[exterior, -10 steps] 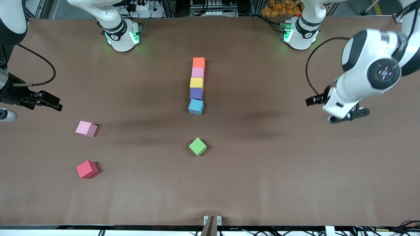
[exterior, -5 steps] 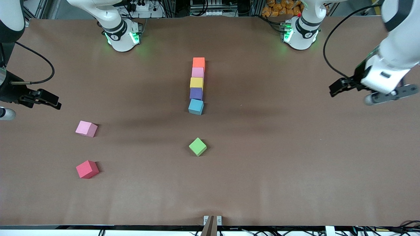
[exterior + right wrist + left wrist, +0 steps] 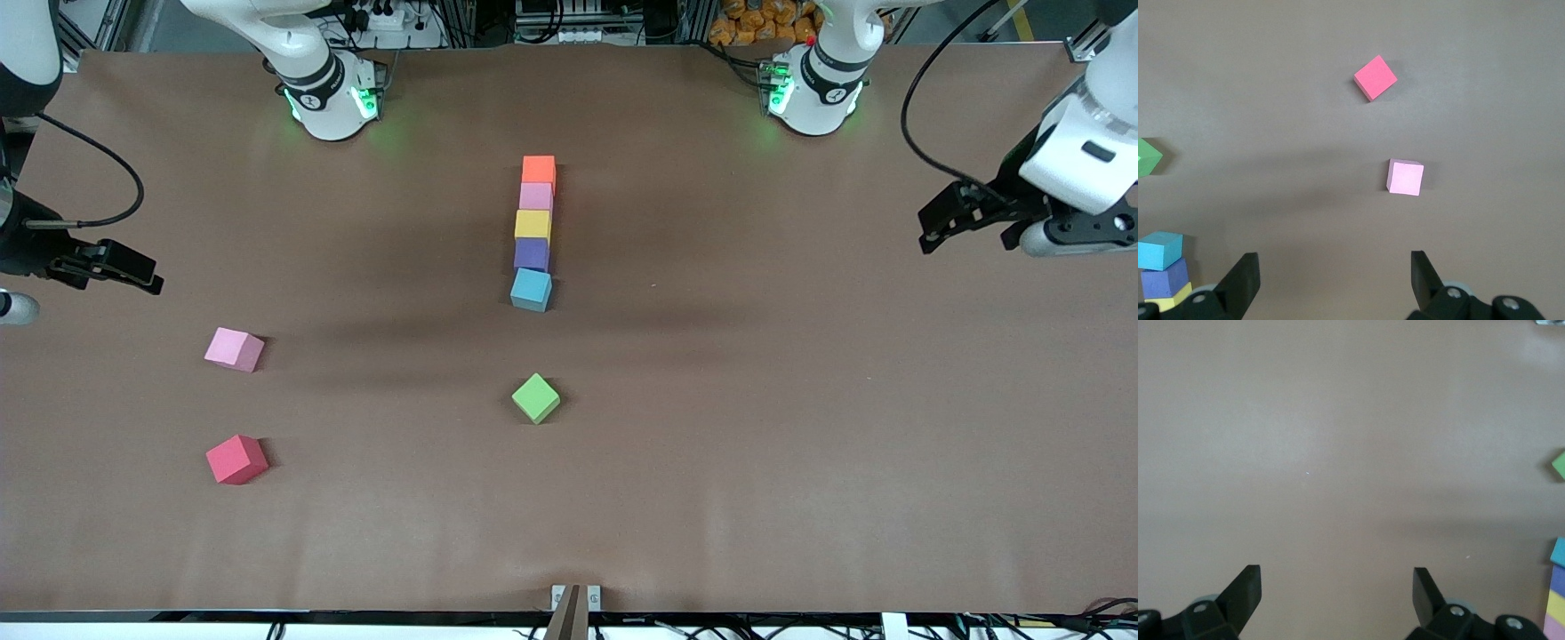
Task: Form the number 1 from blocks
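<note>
The blocks (image 3: 533, 233) sit edge to edge mid-counter in one straight column, forming the 1; left tool (image 3: 969, 218) and right tool (image 3: 111, 267), both released, hang over opposite counter ends

The left gripper (image 3: 1337, 597) hangs raised at the left arm's table end, jaws wide apart. The right gripper (image 3: 1335, 280) likewise, at its own end.
</note>
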Available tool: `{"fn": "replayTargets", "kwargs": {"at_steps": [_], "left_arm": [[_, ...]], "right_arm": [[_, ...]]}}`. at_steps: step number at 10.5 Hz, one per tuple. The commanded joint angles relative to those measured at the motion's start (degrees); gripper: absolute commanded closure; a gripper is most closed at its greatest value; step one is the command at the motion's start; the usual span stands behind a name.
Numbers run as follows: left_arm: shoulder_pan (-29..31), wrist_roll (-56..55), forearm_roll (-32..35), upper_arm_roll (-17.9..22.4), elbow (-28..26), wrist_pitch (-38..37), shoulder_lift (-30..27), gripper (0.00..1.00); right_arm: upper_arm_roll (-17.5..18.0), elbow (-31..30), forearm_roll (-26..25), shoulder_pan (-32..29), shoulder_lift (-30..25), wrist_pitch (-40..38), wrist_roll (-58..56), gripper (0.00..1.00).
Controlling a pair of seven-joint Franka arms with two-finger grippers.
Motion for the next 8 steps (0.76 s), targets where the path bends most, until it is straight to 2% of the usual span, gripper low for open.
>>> {"fn": "replayTargets", "kwargs": {"at_steps": [1,8], "left_arm": [[-0.45,2.23,-0.56,0.52,2.86,-2.57,0.58,0.0],[-0.27,2.32,0.06,0.52,3.3,-3.36,0.58,0.0]], "right_arm": [[0.12,-0.07,-0.71,0.12,-0.45,-0.54,0.76,0.0],[0.12,-0.07,-0.62,0.03,-0.45,-0.63,0.76,0.0]]}}
